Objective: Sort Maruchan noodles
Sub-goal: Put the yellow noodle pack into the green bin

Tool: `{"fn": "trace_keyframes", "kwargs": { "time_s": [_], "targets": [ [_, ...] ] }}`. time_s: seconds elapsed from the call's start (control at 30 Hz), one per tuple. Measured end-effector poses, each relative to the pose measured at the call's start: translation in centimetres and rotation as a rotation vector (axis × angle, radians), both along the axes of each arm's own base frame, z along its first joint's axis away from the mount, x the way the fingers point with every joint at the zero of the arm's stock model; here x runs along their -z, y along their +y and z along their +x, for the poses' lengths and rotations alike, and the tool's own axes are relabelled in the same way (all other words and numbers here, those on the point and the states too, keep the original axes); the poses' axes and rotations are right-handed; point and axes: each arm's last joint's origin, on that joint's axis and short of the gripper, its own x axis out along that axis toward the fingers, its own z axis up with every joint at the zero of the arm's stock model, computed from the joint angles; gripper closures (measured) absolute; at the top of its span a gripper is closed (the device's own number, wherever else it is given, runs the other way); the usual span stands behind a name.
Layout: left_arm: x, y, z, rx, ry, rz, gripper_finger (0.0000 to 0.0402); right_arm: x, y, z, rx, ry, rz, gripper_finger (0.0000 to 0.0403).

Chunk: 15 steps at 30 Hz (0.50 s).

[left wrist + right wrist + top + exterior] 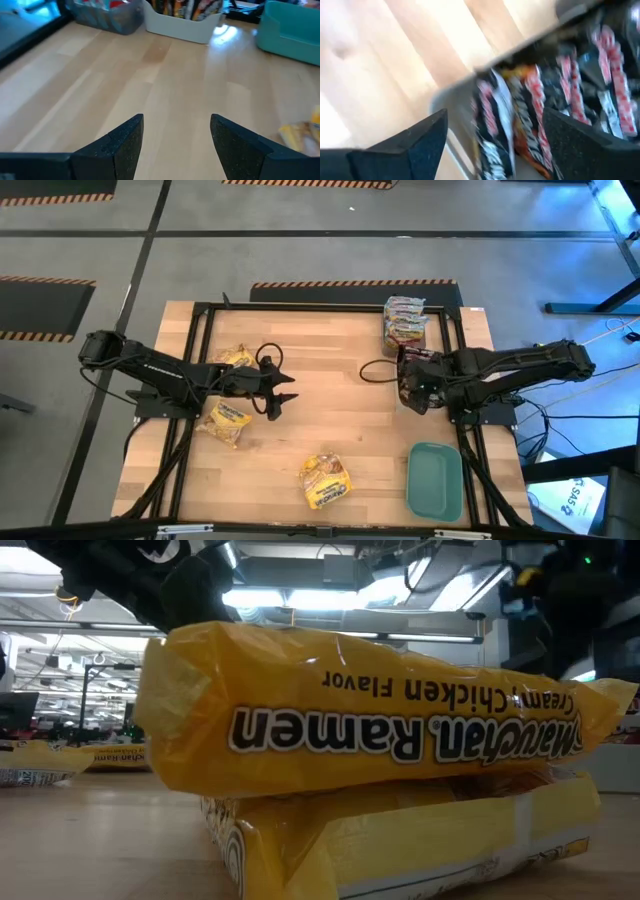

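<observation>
**Sort roughly half done, yellow packs still loose**

Right gripper [408,390] sits over the tray [451,95] of dark red packets [530,120] on the desk's right side, fingers spread, nothing between them; looks like a drop-off. Silvery-pink stack [404,320] sits at the far right edge. Left gripper [283,397] hovers mid-desk, fingers apart and empty. Left to sort, by my read: yellow packets near left arm [228,423], [236,358], and a yellow pile [327,479] at the near edge. Teal bin [434,479] unused on the desk [330,410].
</observation>
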Motion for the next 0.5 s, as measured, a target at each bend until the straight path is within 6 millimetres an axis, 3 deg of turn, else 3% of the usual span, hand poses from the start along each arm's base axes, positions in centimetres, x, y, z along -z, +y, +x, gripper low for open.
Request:
{"fn": "trace_keyframes", "kwargs": {
  "time_s": [0.23,0.5],
  "targets": [
    [0.1,-1.4,0.3,0.059,-0.031,-0.062,0.0177,-1.6,1.0,3.0,-0.089,-0.308,0.074,0.0099],
    [1.1,-5.0,0.9,0.142,-0.063,-0.129,0.0177,-1.0,6.2,7.8,-0.384,-0.563,0.095,0.0100]
  ]
}}
